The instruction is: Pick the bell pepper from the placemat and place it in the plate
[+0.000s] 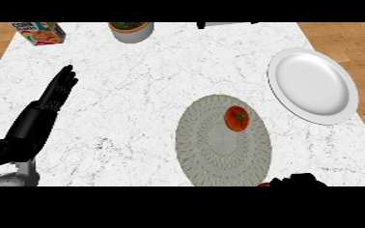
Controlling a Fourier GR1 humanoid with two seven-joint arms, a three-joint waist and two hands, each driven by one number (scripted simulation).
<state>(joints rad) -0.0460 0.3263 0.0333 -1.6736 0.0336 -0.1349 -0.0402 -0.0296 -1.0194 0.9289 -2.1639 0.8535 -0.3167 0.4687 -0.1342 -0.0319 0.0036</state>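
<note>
Right hand (299,179) mostly cut off, fingers unseen

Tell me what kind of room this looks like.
Probably a kitchen or dining spot: a white marble-patterned counter carries a round white plate, a round grey woven placemat with a red-orange bell pepper, and a colourful cereal box.

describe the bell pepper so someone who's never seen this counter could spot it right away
Start at the white marble counter and find the round grey woven placemat right of its middle, just left of the white plate. The bell pepper sits on the placemat's upper right part. It is the only small, red-orange rounded thing there, with a dark green stem.
</note>
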